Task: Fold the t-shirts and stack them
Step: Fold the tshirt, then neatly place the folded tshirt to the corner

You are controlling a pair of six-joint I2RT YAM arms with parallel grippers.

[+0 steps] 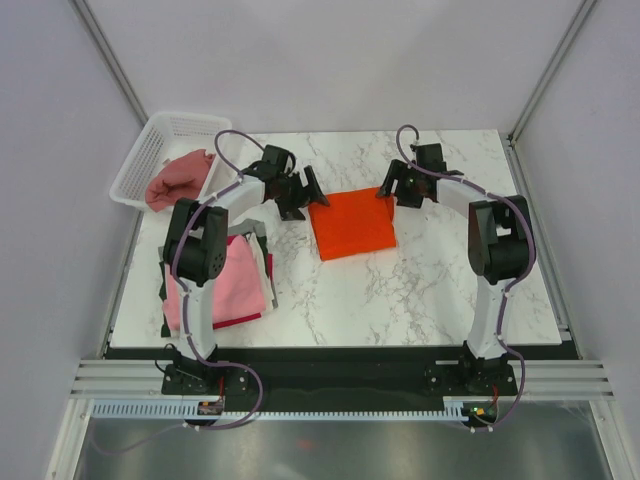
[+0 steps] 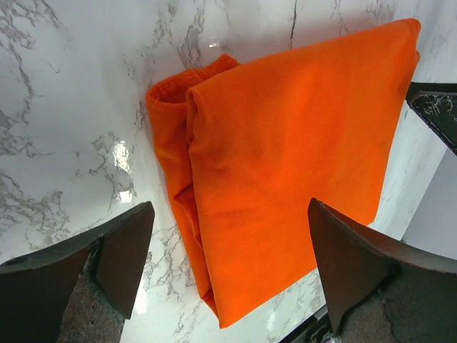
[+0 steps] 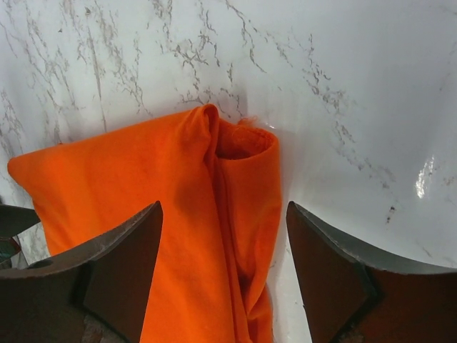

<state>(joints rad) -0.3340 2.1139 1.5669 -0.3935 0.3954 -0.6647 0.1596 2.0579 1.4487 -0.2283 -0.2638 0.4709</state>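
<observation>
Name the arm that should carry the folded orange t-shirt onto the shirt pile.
Probably left. The pink-topped pile of folded shirts lies at the robot's left, and the left gripper hovers, jaws open, at the bright orange cloth t-shirt. The right gripper would have to reach across.

Bright, even overhead light; glare spots on the marble table [image 2: 121, 153]; near jaws blurred, soft shadows.

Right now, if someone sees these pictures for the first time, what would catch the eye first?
The bright orange t-shirt, folded flat in the middle of the marble table, stands out first. The left gripper and right gripper stand open at its far corners, holding nothing. At the table's left lies a stack of folded shirts, pink on top.
</observation>
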